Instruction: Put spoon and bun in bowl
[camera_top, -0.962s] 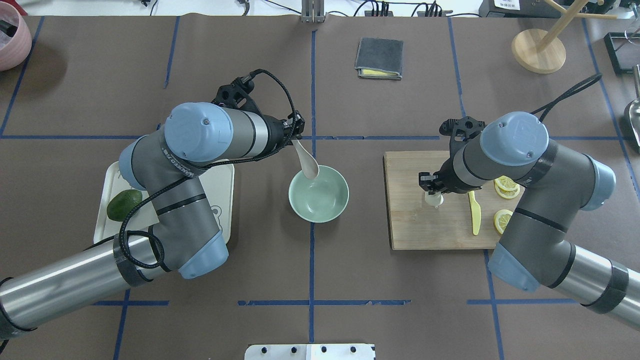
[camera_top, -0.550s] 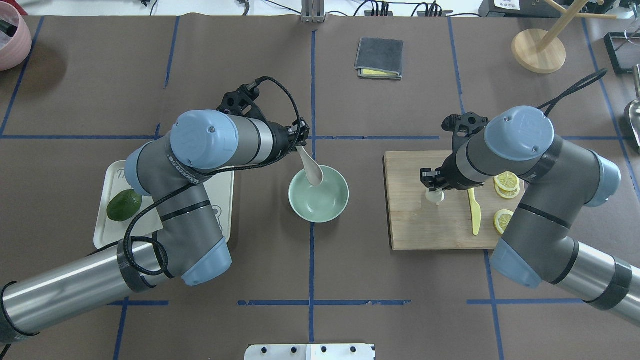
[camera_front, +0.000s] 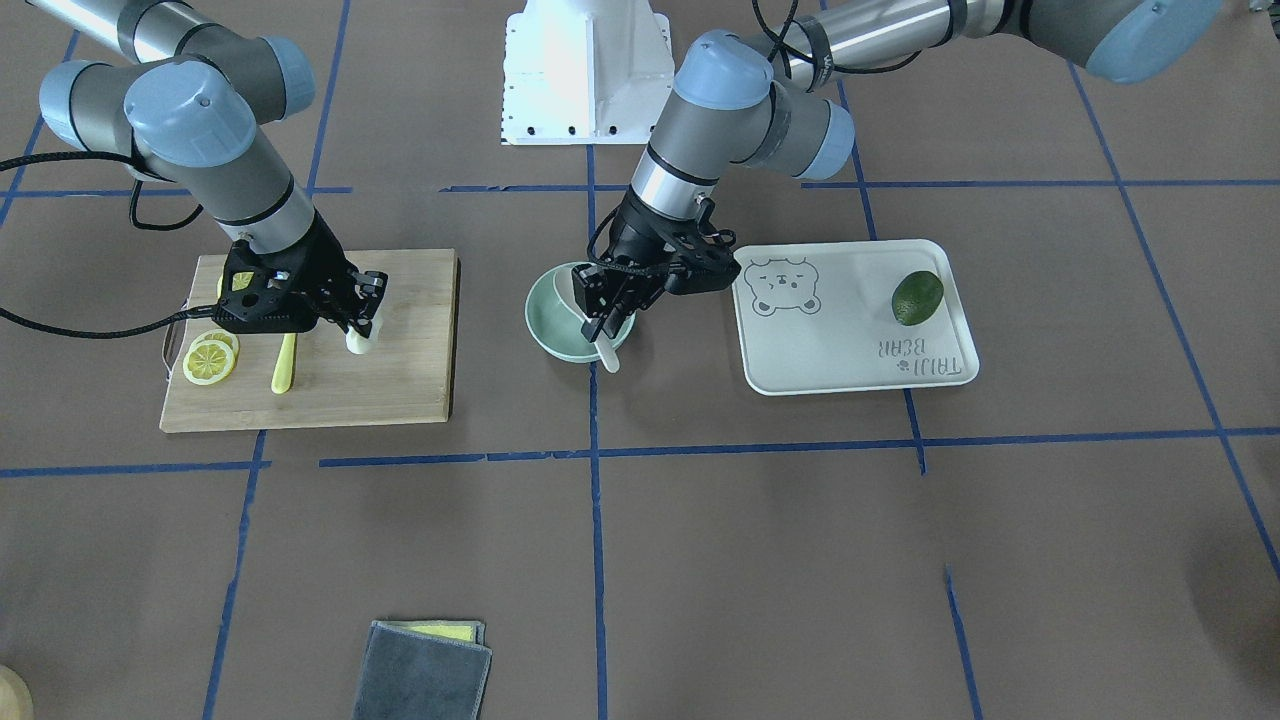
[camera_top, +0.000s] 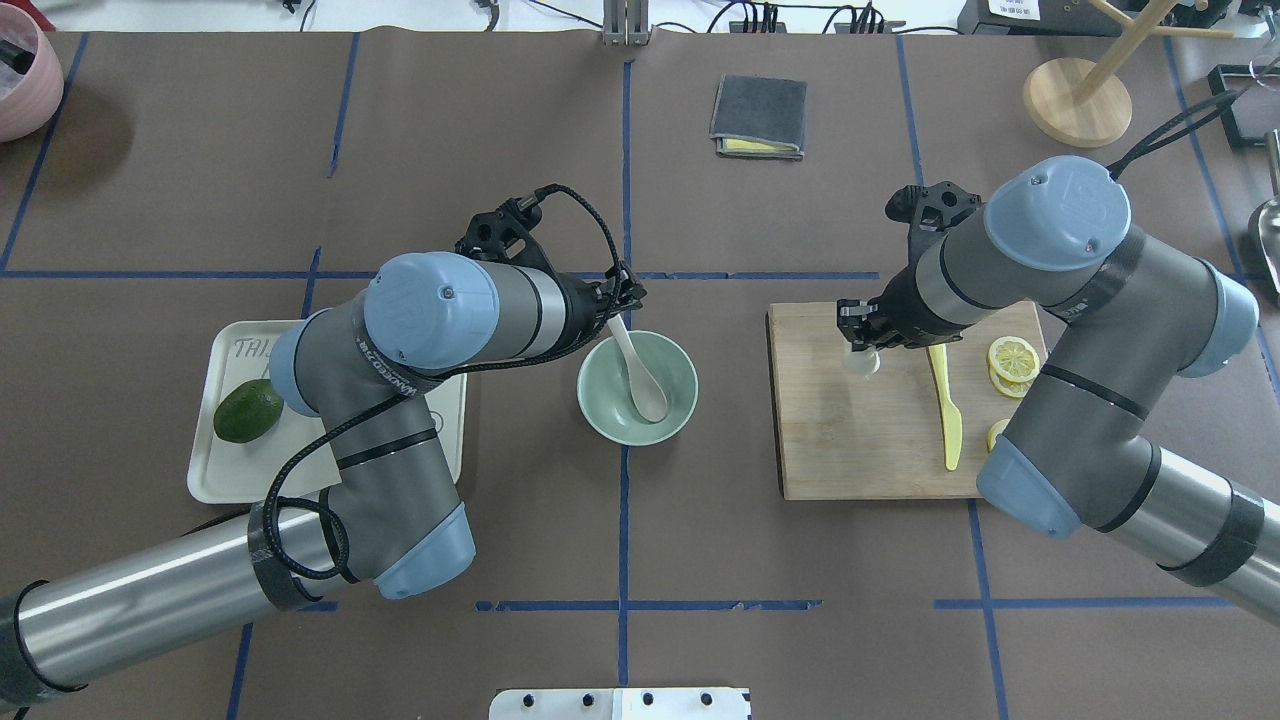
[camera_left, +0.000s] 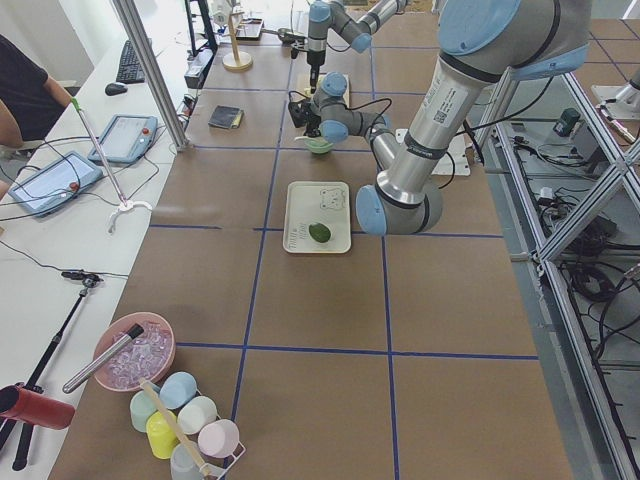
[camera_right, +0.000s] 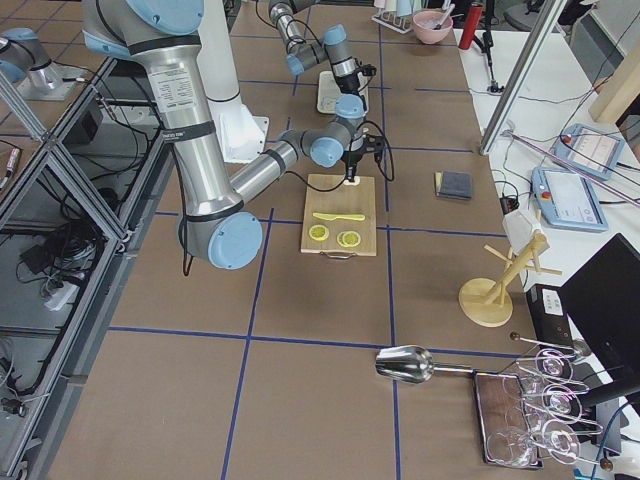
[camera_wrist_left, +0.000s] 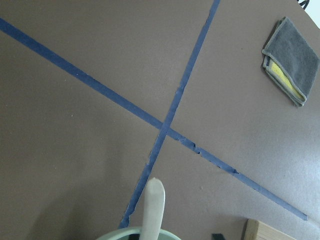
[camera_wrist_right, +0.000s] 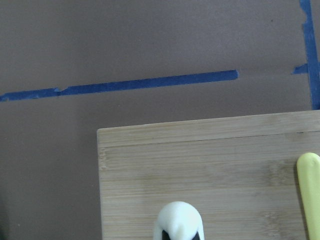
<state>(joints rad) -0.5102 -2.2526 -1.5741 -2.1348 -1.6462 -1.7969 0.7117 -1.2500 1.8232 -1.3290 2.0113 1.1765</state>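
Overhead exterior view, from the left: a white bear-print tray carries an avocado, and neither belongs to this job. Next, the left jaws reach over the far rim of the mint-green bowl and are opening around the handle end of the soup spoon. Holding it by the handle let the scoop go in first. The scoop lies on the bowl's floor and the handle leans up to the rim, so I judge 1 of the 2 things is as good as placed, already being released.

Further right, over a bamboo cutting board, the right jaws point straight down and are closed on the upper part of the steamed bun. That top grip suits carrying the bun across and lowering it into the bowl. Whether the bun is clear of the board I cannot tell. A yellow plastic knife and lemon slices lie beside it, apart from the grip.
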